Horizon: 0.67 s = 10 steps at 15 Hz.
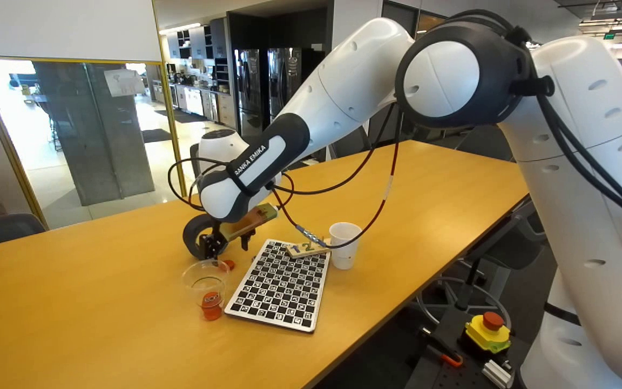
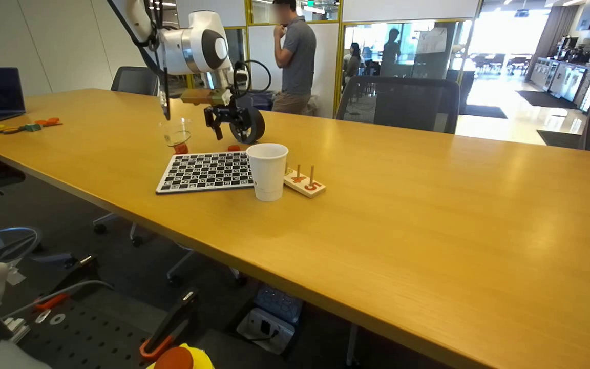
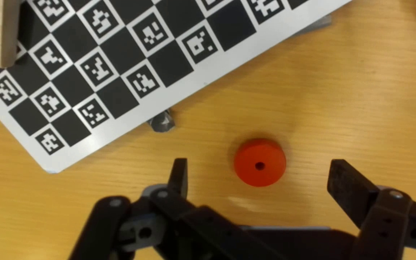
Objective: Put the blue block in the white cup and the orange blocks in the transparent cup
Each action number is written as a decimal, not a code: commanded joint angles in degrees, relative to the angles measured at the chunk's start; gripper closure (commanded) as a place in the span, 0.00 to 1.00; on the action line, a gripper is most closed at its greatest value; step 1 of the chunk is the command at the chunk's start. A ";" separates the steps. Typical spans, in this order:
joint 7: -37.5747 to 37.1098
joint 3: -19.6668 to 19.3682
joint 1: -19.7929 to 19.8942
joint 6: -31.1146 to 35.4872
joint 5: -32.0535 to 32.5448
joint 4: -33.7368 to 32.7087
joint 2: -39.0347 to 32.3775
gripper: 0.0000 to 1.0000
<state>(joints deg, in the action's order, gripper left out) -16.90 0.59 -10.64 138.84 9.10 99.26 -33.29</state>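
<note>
On the counter (image 2: 428, 205), the white cup (image 2: 268, 177) and clear cup (image 1: 203, 284) stand upright, apart. Orange blocks (image 1: 211, 307), number unclear, sit in the clear cup's bottom; near it a round orange block (image 3: 260, 160), holed at centre, lies flat.

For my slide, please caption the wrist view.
Open black gripper above round red block, near black-and-white checkered board.

White cup (image 2: 267, 177); transparent cup (image 1: 196, 279); orange-red block (image 3: 259, 156); board (image 1: 284, 286) chequered black and white; table (image 2: 454, 230) yellow-brown.
</note>
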 commanded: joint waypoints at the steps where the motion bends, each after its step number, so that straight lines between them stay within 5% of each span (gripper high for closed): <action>1: 1.23 -0.01 0.48 -0.51 -1.95 -2.75 -2.12 0.00; 10: 3.20 0.59 1.23 -0.62 -3.88 -5.12 -4.35 0.00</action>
<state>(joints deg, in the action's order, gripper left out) -15.96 0.60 -9.95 138.83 7.01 96.92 -36.32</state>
